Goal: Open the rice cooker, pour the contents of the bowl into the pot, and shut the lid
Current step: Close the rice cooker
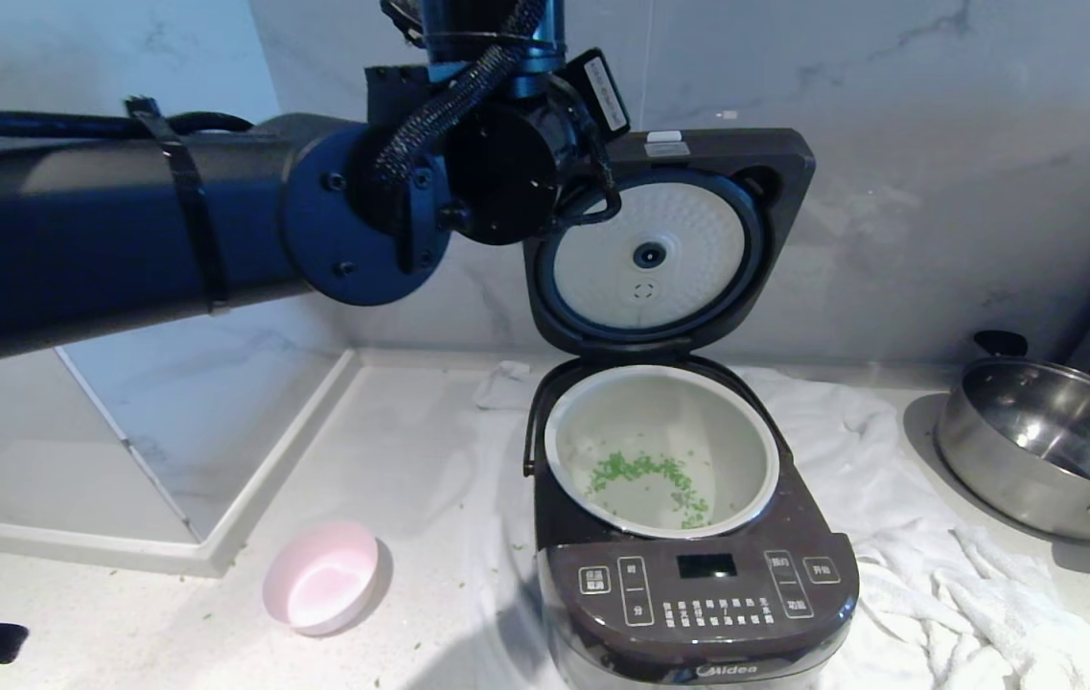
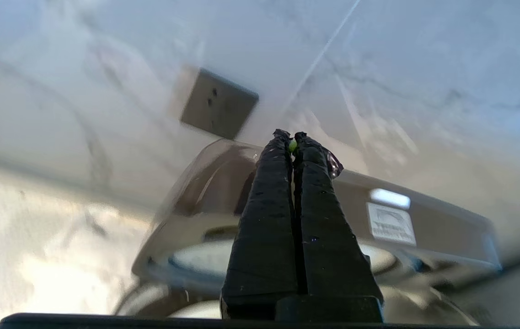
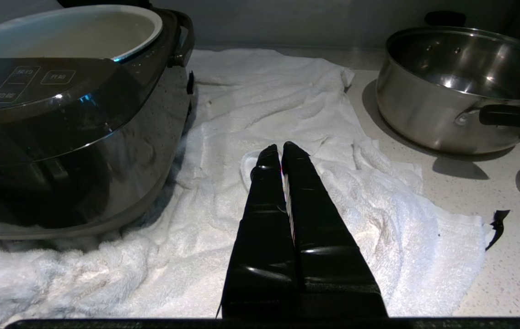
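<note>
The rice cooker (image 1: 698,594) stands on a white towel with its lid (image 1: 779,163) raised upright, the white dimpled plate facing forward. Green contents (image 1: 645,470) lie scattered on the bottom of the cream pot (image 1: 757,450). Left of the cooker, the pink bowl (image 1: 322,575) sits empty on the counter. My left arm's wrist (image 1: 506,172) is high at the lid's upper left corner, hiding the fingers there. In the left wrist view my left gripper (image 2: 292,137) is shut, one tiny green bit stuck at its tips, just at the lid's (image 2: 424,201) top edge. My right gripper (image 3: 281,148) is shut above the towel.
A stainless steel pan (image 1: 1043,450) with black handles sits at the right of the cooker, against the marble wall. The white towel (image 1: 938,575) spreads under and right of the cooker. A wall socket (image 2: 218,103) is above the lid. Green bits dot the counter near the bowl.
</note>
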Robot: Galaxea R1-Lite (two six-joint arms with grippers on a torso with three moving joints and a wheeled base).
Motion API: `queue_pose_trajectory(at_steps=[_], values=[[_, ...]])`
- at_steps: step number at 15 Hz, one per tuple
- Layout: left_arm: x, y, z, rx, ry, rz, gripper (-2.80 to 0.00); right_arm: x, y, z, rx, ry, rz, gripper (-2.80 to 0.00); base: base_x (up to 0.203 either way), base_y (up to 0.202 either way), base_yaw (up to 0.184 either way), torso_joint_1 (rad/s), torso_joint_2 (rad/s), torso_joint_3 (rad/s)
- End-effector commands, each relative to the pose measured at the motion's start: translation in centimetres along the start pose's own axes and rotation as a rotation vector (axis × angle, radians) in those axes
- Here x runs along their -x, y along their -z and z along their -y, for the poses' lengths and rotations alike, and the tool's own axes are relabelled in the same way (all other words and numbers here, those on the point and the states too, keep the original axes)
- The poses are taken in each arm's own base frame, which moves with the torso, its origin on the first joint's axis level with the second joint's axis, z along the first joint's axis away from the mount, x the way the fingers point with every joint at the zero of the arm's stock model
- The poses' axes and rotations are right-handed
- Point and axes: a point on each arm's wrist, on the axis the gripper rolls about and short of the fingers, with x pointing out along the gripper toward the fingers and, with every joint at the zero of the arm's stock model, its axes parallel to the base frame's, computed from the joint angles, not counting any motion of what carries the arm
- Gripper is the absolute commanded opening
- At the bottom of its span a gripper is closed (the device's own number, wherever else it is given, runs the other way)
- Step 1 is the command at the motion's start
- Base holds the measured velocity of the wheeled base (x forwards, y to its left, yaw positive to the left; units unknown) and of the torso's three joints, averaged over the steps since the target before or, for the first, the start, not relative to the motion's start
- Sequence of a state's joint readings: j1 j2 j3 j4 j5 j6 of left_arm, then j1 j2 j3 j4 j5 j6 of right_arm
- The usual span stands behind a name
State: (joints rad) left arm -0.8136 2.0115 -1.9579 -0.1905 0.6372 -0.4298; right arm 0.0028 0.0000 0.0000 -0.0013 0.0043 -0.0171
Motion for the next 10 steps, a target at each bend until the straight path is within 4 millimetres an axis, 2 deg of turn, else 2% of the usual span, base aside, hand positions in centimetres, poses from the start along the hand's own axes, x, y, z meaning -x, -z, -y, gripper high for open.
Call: queue_pose_trajectory(at_steps=[1,10], values=[[-1.25,1.86,0.27,-0.022,-0.011,0.058,-2.80,0.00,0.00,0.00,0.003,-0.001,0.000,-2.80,0.000,0.000,0.000,0.000,0.00,0.000],[-1.85,2.71,0.43,-0.175,-0.032,0.101,-2.80,0.00,0.00,0.00,-0.002,-0.001,0.000,-2.80,0.000,0.000,0.000,0.000,0.00,0.000]])
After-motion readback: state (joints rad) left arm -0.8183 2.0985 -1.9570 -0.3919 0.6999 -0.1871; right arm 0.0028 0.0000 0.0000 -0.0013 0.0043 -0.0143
